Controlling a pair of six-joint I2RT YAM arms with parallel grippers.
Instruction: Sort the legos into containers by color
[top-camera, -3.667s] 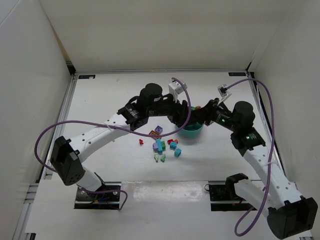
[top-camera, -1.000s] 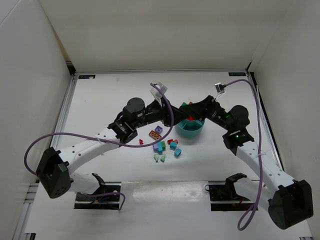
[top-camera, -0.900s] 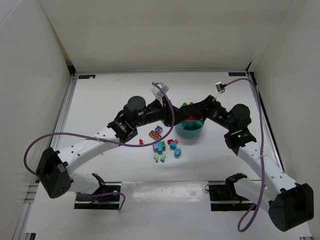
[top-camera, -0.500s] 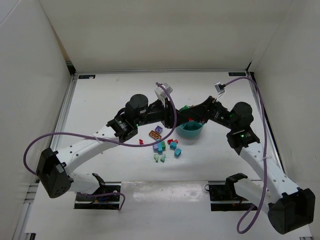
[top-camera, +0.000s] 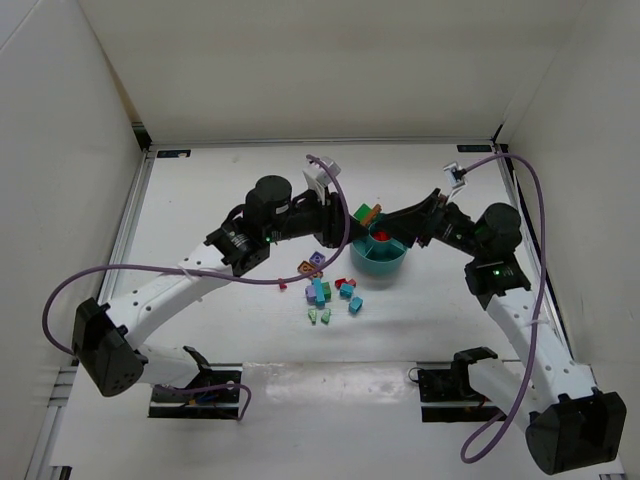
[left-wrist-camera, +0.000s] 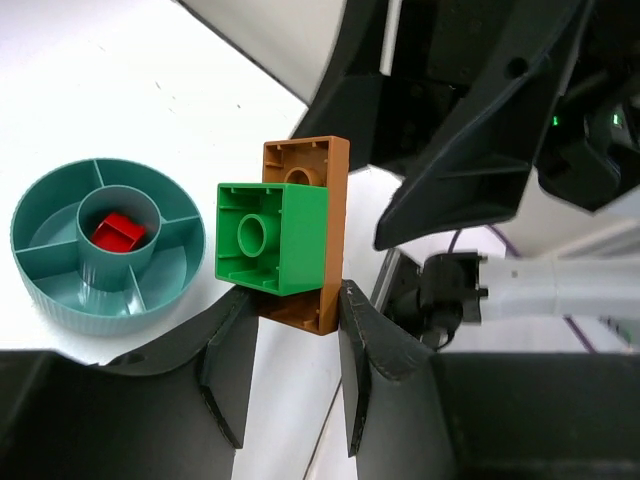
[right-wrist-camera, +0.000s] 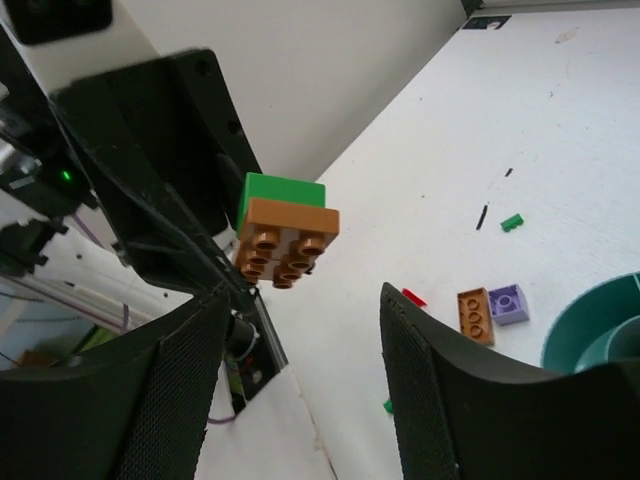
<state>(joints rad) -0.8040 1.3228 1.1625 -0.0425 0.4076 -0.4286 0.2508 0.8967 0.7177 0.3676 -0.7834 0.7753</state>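
Note:
My left gripper (top-camera: 352, 216) is shut on a green brick (left-wrist-camera: 272, 238) stuck to an orange brick (left-wrist-camera: 320, 235), held in the air just left of the teal bowl (top-camera: 382, 262). The stack also shows in the top view (top-camera: 367, 212) and the right wrist view (right-wrist-camera: 288, 240). The bowl (left-wrist-camera: 60, 285) has a red brick (left-wrist-camera: 118, 232) in its central cup; the compartments I see are empty. My right gripper (top-camera: 400, 222) is open and empty, facing the stack a short way to its right. Several loose legos (top-camera: 330, 290) lie on the table in front of the bowl.
An orange plate (right-wrist-camera: 475, 315), a purple brick (right-wrist-camera: 505, 303), a red piece (right-wrist-camera: 413, 297) and a small green piece (right-wrist-camera: 512, 222) lie loose left of the bowl. White walls enclose the table on the left, the back and the right.
The right gripper has opened beside the green and orange stack. The left gripper has taken hold of the stack and shifted slightly.

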